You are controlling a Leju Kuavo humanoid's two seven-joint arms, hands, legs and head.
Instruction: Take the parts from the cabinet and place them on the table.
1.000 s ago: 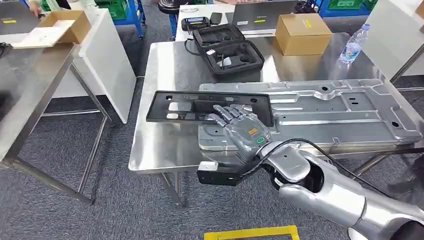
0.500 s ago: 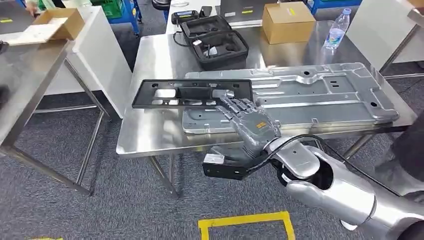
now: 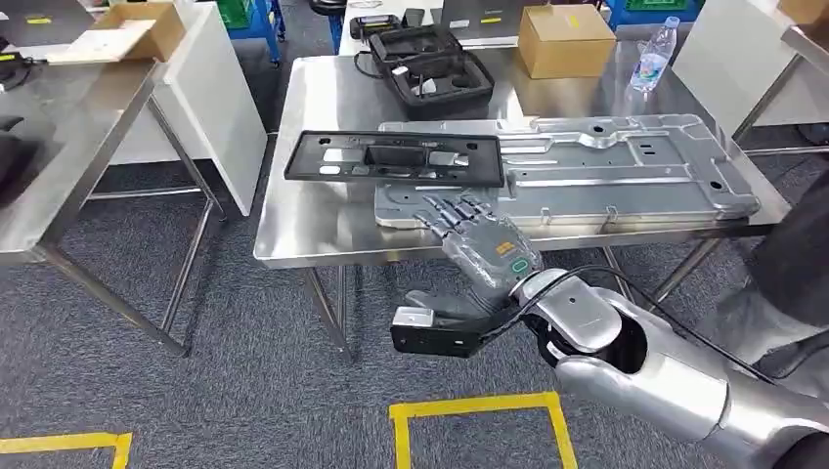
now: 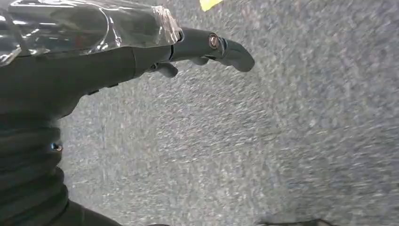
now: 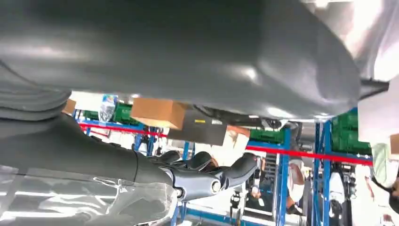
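Note:
A long black plastic panel lies flat on the steel table, its right part overlapping a large silver stamped metal plate. In the head view my right hand hovers at the table's front edge, just below the panel and apart from it. Its fingers are spread over the near rim of the silver plate and hold nothing. The right wrist view shows the same hand with its fingers stretched out and empty. My left hand hangs over grey carpet with nothing in it.
At the back of the table stand an open black case, a cardboard box and a water bottle. A second steel table is at the left. A person in dark clothes stands at the right. Yellow tape marks the floor.
My right hand has let go of the black panel and drawn back to the table's front edge. The panel stays on the table. The camera has shifted, so the whole scene moved.

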